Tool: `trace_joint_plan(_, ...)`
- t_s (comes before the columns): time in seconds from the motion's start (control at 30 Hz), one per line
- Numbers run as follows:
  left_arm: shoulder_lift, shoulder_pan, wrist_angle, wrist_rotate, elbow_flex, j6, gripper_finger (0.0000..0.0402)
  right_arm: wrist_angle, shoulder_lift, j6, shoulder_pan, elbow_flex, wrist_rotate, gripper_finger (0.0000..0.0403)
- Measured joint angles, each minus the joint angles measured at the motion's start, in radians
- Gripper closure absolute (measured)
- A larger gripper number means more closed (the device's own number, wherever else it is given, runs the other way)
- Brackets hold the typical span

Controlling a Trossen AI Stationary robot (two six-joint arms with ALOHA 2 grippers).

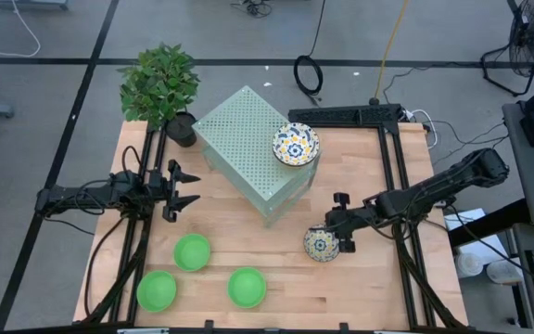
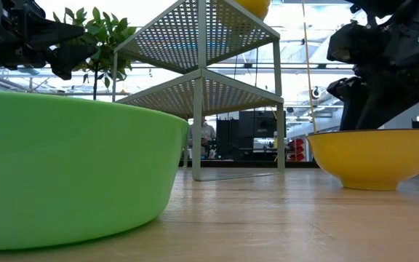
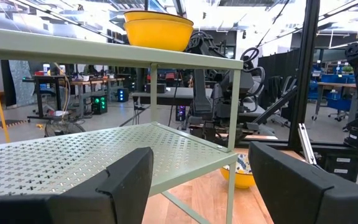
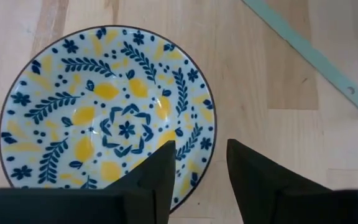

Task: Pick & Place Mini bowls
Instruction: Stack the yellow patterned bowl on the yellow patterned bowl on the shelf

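Note:
A white bowl with blue-and-yellow flowers [image 1: 320,245] [image 4: 104,118] stands upright on its foot on the table right of centre; its outside is yellow [image 2: 373,156]. My right gripper [image 1: 339,241] [image 4: 199,163] hangs over its back rim, open, slanting down, one finger over the inside and one outside, with the rim showing free in the gap. A second flowered bowl [image 1: 296,144] [image 3: 158,28] sits on top of the pale green perforated box [image 1: 244,139]. Three green bowls [image 1: 192,251] [image 1: 157,290] [image 1: 247,287] rest near the front left. My left gripper [image 1: 182,190] [image 3: 201,180] waits open at the left, level.
The perforated box [image 2: 202,73] has two shelves on thin legs and stands at the table's far middle. A potted plant [image 1: 160,83] is at the far left corner. Black frame rails [image 1: 392,167] run along both sides. Bare wood lies between the green bowls and the flowered bowl.

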Motion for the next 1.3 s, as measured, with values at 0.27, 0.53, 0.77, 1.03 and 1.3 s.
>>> trace_joint_plan(0.27,0.000,0.000,0.000,0.000,0.000,0.000,0.0133,-0.003,0.000,0.011,0.000,0.000,-0.022,0.0273)
trace_joint_plan(0.53,0.000,0.000,0.000,0.000,0.000,0.000,0.0133,-0.006,0.001,0.008,0.000,-0.001,-0.018,0.0273)
trace_joint_plan(0.77,0.000,0.000,0.000,0.000,0.000,0.000,0.0133,-0.005,0.001,0.006,0.000,-0.001,-0.017,0.0273)
trace_joint_plan(1.03,0.000,0.000,0.000,0.000,0.000,0.000,0.0133,0.030,0.005,0.011,-0.015,-0.032,-0.019,0.0273)
trace_joint_plan(1.3,0.000,0.000,0.000,0.000,0.000,0.000,0.0133,0.066,0.006,0.006,-0.023,-0.032,-0.020,0.0273)
